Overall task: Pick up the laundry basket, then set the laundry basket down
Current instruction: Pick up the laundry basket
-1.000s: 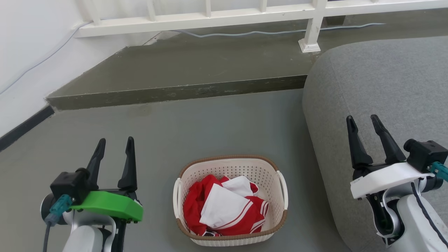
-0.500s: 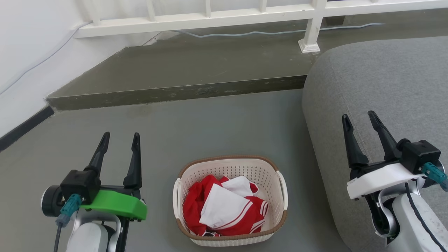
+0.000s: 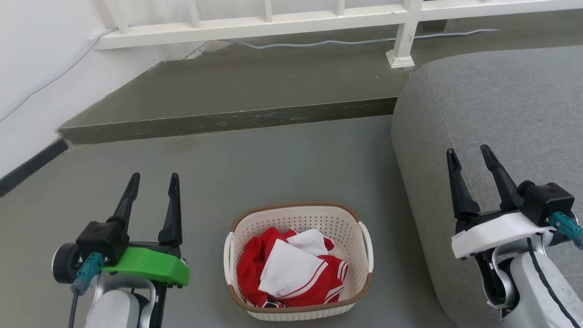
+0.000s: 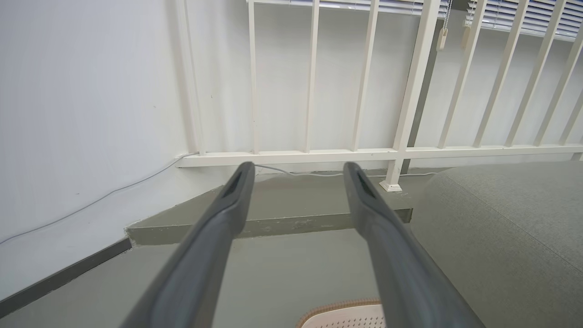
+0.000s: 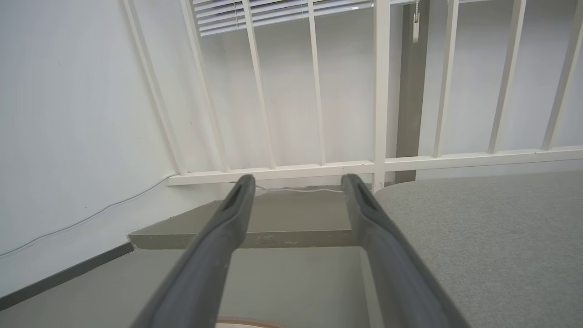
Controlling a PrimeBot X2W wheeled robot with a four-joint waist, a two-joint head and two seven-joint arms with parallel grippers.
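The left gripper has its fingers apart, holding nothing. The laundry basket sits on the floor to its right, between both grippers, with red and white clothes hiding its bottom. The right gripper has its fingers apart too, and a tiny label on its white cover is too small to read.
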